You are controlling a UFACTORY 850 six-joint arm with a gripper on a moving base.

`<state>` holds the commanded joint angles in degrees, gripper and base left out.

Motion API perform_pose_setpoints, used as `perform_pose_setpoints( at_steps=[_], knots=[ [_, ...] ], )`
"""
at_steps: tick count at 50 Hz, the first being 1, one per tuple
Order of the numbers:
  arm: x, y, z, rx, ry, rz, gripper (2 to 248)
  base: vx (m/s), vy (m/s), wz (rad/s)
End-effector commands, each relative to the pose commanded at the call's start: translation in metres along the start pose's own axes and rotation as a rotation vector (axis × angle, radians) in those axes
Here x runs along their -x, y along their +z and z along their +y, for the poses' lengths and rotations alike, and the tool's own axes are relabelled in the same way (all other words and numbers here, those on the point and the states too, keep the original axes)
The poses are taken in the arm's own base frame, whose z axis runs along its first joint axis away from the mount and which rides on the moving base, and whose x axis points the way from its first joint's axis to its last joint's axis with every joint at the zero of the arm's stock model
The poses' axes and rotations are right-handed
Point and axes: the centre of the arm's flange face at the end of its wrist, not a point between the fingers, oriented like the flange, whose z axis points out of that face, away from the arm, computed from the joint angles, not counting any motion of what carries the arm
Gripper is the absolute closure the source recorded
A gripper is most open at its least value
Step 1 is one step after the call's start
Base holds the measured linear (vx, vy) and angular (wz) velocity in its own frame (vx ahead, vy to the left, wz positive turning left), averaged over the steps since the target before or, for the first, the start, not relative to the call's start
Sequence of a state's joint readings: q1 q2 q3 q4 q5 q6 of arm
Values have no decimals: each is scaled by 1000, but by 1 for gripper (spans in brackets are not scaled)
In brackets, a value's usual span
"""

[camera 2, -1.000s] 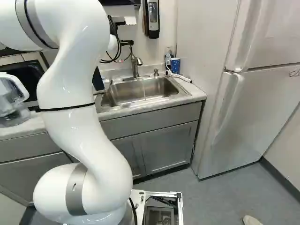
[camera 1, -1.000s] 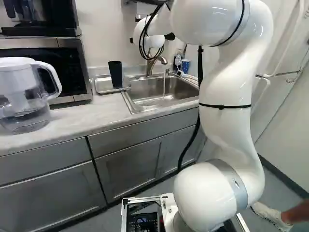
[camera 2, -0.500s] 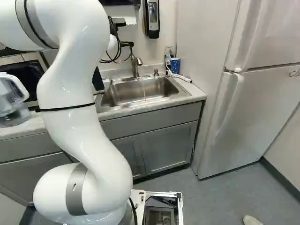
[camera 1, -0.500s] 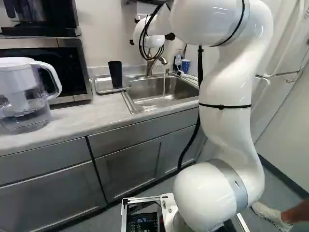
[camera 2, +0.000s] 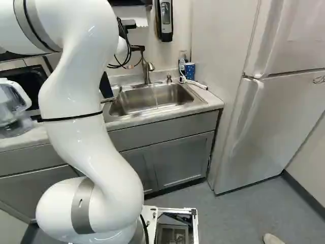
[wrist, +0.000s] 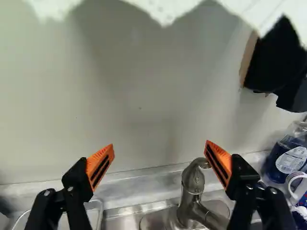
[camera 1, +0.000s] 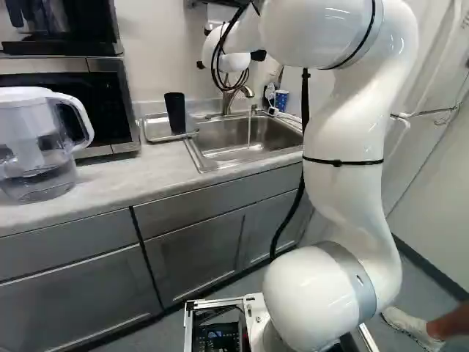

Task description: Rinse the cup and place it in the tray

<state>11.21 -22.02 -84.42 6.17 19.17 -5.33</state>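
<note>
Arm (camera 1: 341,198) slightly shifted, jaws spread, cup (camera 1: 175,111) unmoved in tray (camera 1: 155,130)

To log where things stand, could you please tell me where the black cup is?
In the left base view, the black cup stands in the tray, left of the sink.

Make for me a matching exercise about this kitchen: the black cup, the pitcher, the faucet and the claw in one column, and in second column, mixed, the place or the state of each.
1. Black cup
2. Pitcher
3. Faucet
4. Claw

A. Running into the sink
B. Open, with nothing between its fingers
C. Standing in the tray
D. On the counter, partly filled

Right pairs: 1-C, 2-D, 3-A, 4-B
</note>
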Motion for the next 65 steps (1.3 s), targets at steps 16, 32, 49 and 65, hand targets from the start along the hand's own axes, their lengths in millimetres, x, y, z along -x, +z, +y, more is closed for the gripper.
perform_pose_setpoints(
  at_steps=[16,32,49,65],
  knots=[
    [0,-6,-1,-1,0,-3,3,0,0,0],
    [0,-11,-1,-2,-1,-5,3,0,0,0],
    [1,-15,-2,-3,-1,-7,3,0,0,0],
    [1,-15,-2,-3,-1,-8,3,0,0,0]
  ],
)
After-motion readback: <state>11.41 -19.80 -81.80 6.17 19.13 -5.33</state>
